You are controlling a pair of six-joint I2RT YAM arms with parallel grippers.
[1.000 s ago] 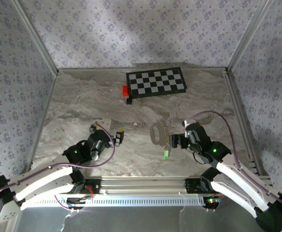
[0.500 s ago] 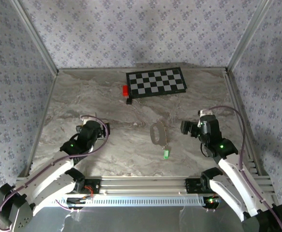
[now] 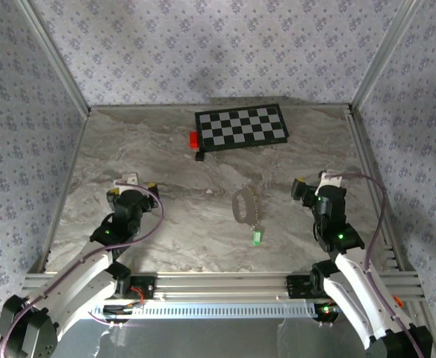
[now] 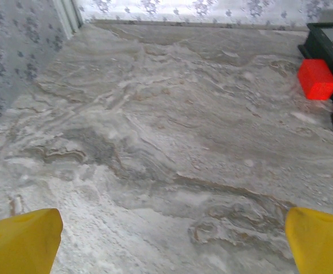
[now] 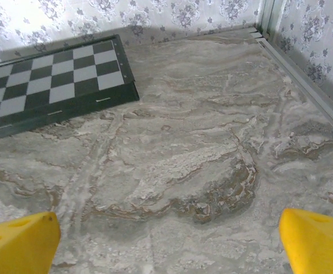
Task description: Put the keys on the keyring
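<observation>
Top external — keyring (image 3: 245, 207) lengthwise far-to-near, green tag (image 3: 256, 239) nearest | left hand (image 3: 131, 186), right hand (image 3: 311, 184) — spread wide

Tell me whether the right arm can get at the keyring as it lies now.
Probably yes: the keyring lies on bare table just left of the open right hand, with nothing between them.

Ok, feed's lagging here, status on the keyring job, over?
Left gripper open, empty. Right gripper open, empty. Keys and keyring together mid-table, untouched; threading unclear. Red block, checkerboard far back, clear of it.
</observation>
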